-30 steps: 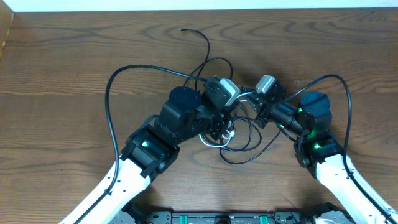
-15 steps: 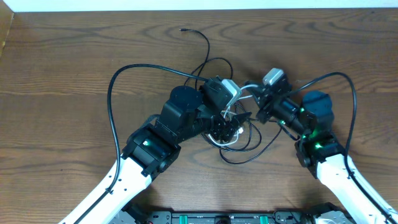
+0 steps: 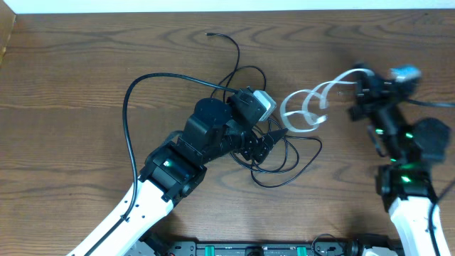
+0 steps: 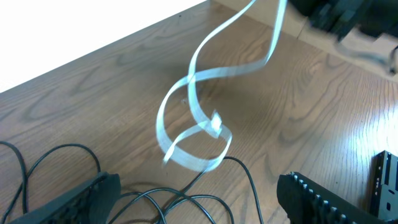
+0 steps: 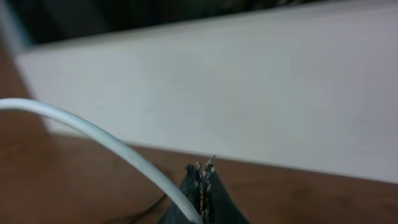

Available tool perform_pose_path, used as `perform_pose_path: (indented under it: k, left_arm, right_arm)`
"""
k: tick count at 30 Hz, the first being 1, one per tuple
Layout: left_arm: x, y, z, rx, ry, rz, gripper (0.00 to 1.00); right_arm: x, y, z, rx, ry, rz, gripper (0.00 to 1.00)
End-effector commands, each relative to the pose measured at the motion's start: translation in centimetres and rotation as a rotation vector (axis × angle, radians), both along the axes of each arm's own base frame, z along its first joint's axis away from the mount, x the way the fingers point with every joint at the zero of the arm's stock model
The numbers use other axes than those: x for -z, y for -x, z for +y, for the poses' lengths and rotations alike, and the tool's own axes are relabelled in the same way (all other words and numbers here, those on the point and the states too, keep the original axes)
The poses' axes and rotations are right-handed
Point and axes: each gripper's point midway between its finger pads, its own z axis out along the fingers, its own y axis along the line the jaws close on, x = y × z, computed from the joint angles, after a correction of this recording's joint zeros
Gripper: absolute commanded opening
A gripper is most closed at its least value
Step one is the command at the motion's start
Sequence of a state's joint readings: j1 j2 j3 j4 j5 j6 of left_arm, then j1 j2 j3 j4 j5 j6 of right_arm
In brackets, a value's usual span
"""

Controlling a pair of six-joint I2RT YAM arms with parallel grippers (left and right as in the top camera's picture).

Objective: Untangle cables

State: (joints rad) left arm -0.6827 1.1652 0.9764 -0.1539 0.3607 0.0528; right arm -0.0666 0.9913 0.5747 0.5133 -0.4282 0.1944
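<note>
White cable point(image 4: 191, 77) in right end effector point(image 5: 202, 169), near black cable point(image 3: 270, 184) loops.

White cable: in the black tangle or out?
Out, mostly: white cable hangs coiled from the shut right gripper, up-right of the black cable. Whether its lowest loop is clear, cannot tell.

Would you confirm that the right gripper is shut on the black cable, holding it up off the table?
The right gripper is shut on the white cable, not the black cable, which lies on the table. The right wrist view shows it; the rest stands.
</note>
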Motion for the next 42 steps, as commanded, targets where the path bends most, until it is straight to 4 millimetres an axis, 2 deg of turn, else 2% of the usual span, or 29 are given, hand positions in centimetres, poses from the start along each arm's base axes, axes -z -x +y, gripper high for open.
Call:
perform_pose_path:
  k: [1, 6, 13, 14, 16, 20, 22, 29, 34, 37, 42]
  left_arm:
    - [0.2, -0.1, 0.0, -0.006, -0.008, 0.000, 0.86]
    - [0.8, 0.1, 0.2, -0.009, -0.027, 0.019, 0.86]
    - [1.6, 0.3, 0.5, -0.009, -0.048, 0.046, 0.87]
    - [1.8, 0.4, 0.5, -0.009, -0.054, 0.052, 0.87]
    - [2.1, 0.6, 0.6, -0.009, -0.065, 0.065, 0.95]
    - [3.0, 1.0, 1.0, -0.009, -0.093, 0.100, 0.96]
    - [3.4, 1.2, 1.1, -0.008, -0.103, 0.112, 0.96]
    - [3.5, 1.2, 1.2, -0.008, -0.108, 0.118, 0.96]
    - [3.6, 1.3, 1.2, -0.008, -0.110, 0.120, 0.96]
    - [3.6, 1.3, 1.2, -0.008, -0.110, 0.120, 0.96]
    - [3.6, 1.3, 1.2, -0.008, -0.110, 0.121, 0.97]
  right_arm:
    - [-2.3, 1.0, -5.0, 0.148, -0.028, -0.053, 0.01]
    - [-1.3, 1.5, -11.1, 0.324, -0.032, -0.013, 0.01]
    - [3.0, 2.7, -19.7, 0.564, -0.039, 0.130, 0.01]
    - [3.6, 3.1, -21.0, 0.598, -0.048, 0.148, 0.01]
    - [4.7, 3.8, -23.6, 0.667, -0.064, 0.174, 0.01]
    - [6.3, 6.1, -29.0, 0.861, -0.129, 0.203, 0.01]
    - [6.5, 7.3, -31.1, 0.931, -0.142, 0.198, 0.01]
    - [6.7, 10.5, -35.7, 1.069, -0.190, 0.151, 0.01]
    - [9.3, 13.1, -38.9, 1.235, -0.225, 0.203, 0.01]
    - [10.4, 14.0, -40.1, 1.287, -0.237, 0.222, 0.01]
    - [10.2, 14.4, -41.2, 1.307, -0.226, 0.184, 0.01]
